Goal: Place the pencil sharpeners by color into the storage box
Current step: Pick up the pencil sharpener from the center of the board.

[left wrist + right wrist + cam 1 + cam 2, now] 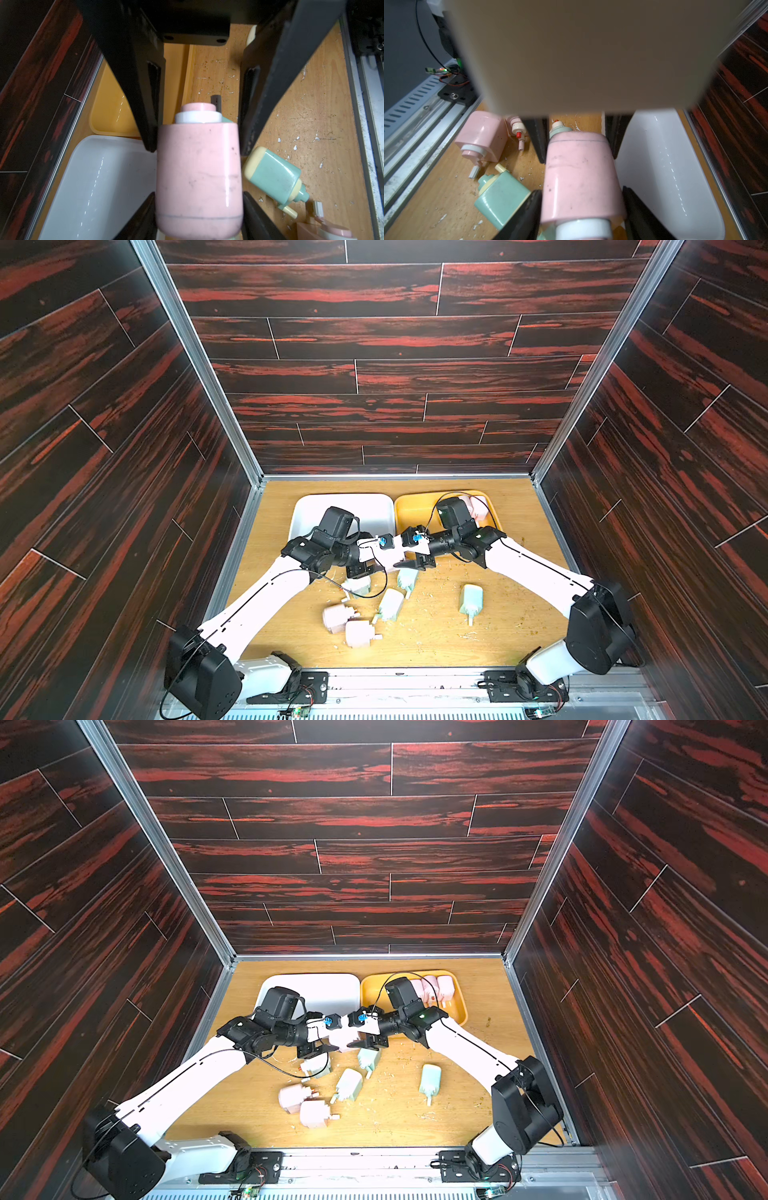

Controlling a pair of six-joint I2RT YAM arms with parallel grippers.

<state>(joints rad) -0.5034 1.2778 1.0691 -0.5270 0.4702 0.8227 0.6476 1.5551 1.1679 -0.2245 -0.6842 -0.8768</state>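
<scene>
One pale pink pencil sharpener hangs in mid-air between both arms, in front of the trays. My left gripper is shut on its base end, fingers pressed to both sides. My right gripper is closing on the end with the white collar, the pink sharpener filling its jaws. The storage box shows as two trays: a white tray with nothing visible in it and a yellow tray with three pink sharpeners.
Loose on the wooden table lie mint sharpeners and pink sharpeners. Another sharpener sits under the left arm's cable. Pencil shavings litter the board. Dark wood-patterned walls enclose three sides.
</scene>
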